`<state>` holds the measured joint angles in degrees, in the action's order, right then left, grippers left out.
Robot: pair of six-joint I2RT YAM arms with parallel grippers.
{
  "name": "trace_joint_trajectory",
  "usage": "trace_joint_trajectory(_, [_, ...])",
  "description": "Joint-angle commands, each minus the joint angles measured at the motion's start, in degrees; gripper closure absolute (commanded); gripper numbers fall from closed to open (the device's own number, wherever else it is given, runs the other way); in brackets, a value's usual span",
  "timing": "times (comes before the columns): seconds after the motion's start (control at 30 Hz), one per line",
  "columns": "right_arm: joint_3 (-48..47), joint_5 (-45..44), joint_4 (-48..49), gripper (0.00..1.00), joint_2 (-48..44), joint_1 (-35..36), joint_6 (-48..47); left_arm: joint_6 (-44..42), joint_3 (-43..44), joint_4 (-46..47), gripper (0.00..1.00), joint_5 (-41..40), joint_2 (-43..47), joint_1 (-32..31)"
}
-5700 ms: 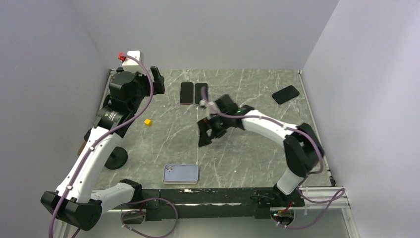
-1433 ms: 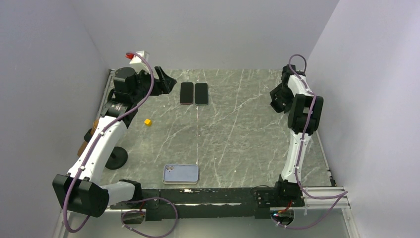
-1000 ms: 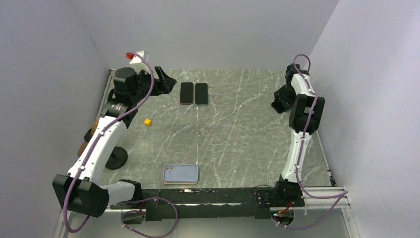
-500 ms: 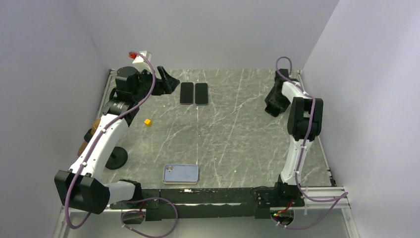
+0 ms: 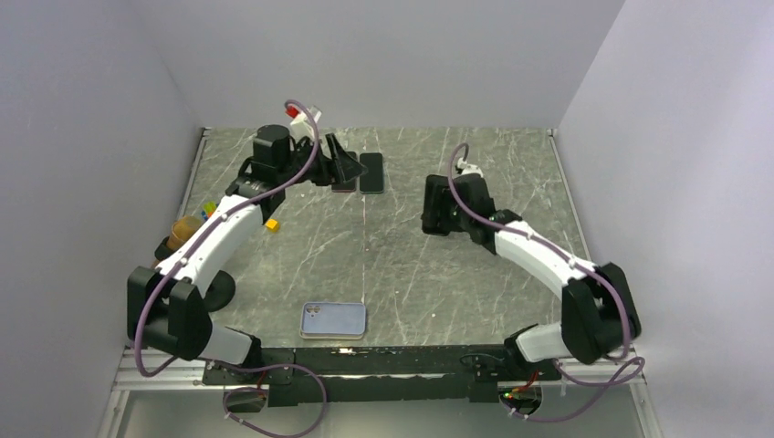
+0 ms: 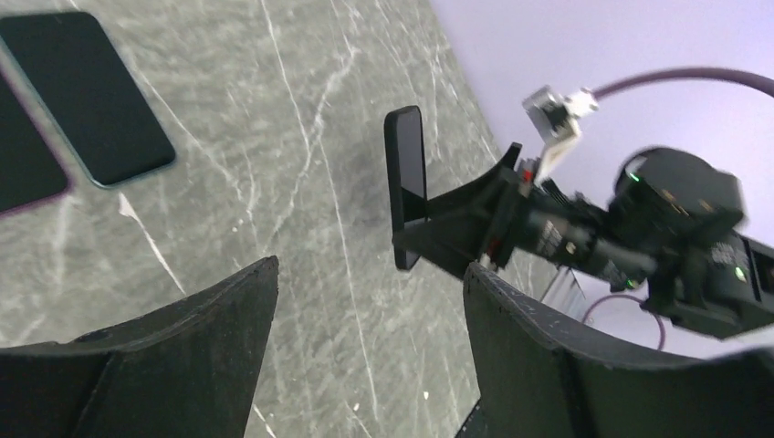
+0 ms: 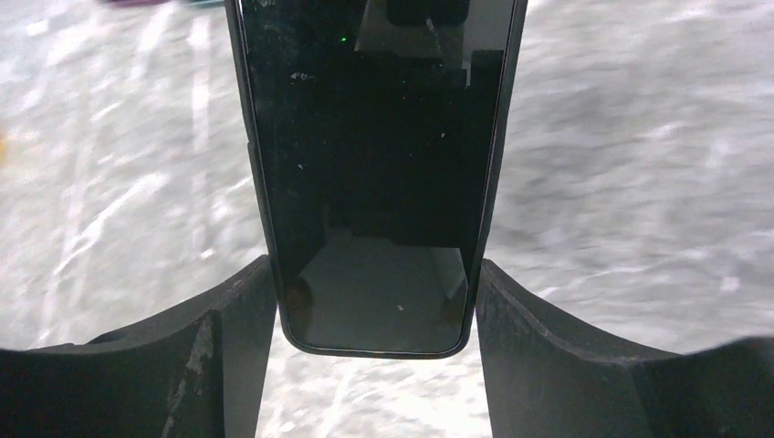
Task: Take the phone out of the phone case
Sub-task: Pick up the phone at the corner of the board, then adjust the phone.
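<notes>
The pale blue phone case [image 5: 333, 320] lies flat, camera cut-out up, close to the near edge of the desk [image 5: 411, 283], between the two arm bases. Beyond it the marbled top is bare as far as the middle, and plain walls shut in the left, right and far edges. Left of the case sits a black round base [image 5: 215, 292], and farther off a small yellow cube [image 5: 272, 224]. Since half a second ago the right arm has unfolded from the far right corner and now stretches low toward the middle, beyond and to the right of the case. The left arm has swung rightward. The spot in the far right corner where a phone lay earlier is now bare. The right end effector [image 7: 370, 274] pinches a black phone [image 7: 365, 137] by its long edges and holds it upright above the desk, far beyond the case and to its right. Whether the phone's dark rim is a case, I cannot tell. Straight beyond the pale blue phone case, near the far edge, the left end effector [image 6: 370, 274] hovers with its fingers spread wide, gripping nothing. Below it a purple-edged phone [image 6: 23, 160] and a teal-edged phone [image 6: 87, 96] lie side by side.
</notes>
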<state>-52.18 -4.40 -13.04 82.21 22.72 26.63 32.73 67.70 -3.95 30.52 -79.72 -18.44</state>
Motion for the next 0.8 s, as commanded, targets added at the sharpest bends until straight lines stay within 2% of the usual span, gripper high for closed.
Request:
trace_joint_trajectory(0.0, [5.13, 3.43, 17.53, 1.00, -8.97, 6.50, 5.98, 2.46, -0.15, 4.07, 0.23, 4.27, -2.47, -2.79])
trace_joint_trajectory(0.17, [6.55, 3.69, 22.27, 1.00, -12.05, 12.31, 7.95, 3.08, -0.70, 4.92, 0.18, 5.40, -5.17, -6.69])
trace_joint_trajectory(0.33, [3.51, 3.47, 21.22, 1.00, -12.68, 14.45, 5.93, 3.21, -1.25, 5.76, 0.20, 5.40, -6.43, -8.21])
trace_joint_trajectory(0.43, [2.49, 4.14, 22.20, 1.00, -11.79, 15.61, 5.99, 2.76, -1.60, 6.00, 0.25, 4.82, -6.77, -8.32])
trace_joint_trajectory(0.57, [2.38, 4.14, 24.09, 1.00, -11.23, 17.63, 6.28, 1.35, -0.92, 4.74, 0.42, 4.51, -7.93, -8.46])
trace_joint_trajectory(0.77, [1.51, 4.03, 24.75, 1.00, -10.70, 19.34, 6.31, 0.91, -0.88, 4.39, 0.49, 3.99, -8.81, -8.54])
